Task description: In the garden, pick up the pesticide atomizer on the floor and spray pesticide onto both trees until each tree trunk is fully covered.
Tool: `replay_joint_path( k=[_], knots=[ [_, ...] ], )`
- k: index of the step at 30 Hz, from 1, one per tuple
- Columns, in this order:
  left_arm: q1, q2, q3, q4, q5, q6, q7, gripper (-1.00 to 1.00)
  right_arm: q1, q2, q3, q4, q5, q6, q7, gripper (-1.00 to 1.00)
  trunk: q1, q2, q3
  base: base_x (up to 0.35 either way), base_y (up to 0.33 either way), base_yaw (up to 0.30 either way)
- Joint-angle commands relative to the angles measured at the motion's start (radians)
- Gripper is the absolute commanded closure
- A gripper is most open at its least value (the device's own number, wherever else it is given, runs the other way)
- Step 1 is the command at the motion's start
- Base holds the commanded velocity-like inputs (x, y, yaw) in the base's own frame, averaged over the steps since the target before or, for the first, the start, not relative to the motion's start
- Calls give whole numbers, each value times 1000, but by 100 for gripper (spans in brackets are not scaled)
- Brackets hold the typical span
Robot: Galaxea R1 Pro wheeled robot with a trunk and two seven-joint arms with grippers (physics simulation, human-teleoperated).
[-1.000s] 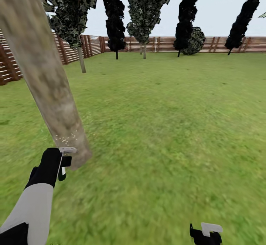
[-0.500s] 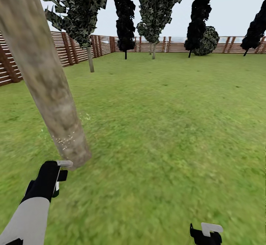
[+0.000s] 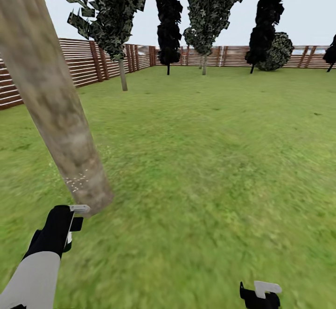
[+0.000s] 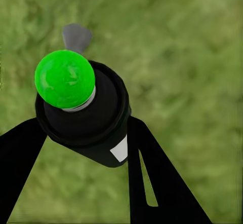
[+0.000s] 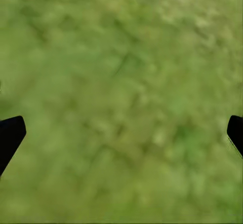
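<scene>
The pesticide atomizer, dark with a green cap and white label, sits clamped in the left claw at seven o'clock, its grey nozzle just beside the base of the leaning tree trunk. The left arm reaches forward over the lawn. The right claw, at five o'clock, hangs spread apart above grass.
</scene>
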Motion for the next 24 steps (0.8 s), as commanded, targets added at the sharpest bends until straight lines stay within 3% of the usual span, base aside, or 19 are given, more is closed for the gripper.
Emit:
replay_joint_path(
  k=[1,13,24],
  knots=[
    [-1,-2,1,-2,-9,3,-10,100,-1,0,-6,2,11,-3,-5,-100,0,0,-1,23,-270,274],
    [-1,-5,-2,-11,-8,4,-8,100,-1,0,-6,2,12,-3,-5,-100,0,0,-1,1,-275,23],
    [-1,-9,2,-13,-7,5,-8,100,-1,0,-6,2,12,-3,-5,-100,0,0,-1,206,-203,255]
  ],
)
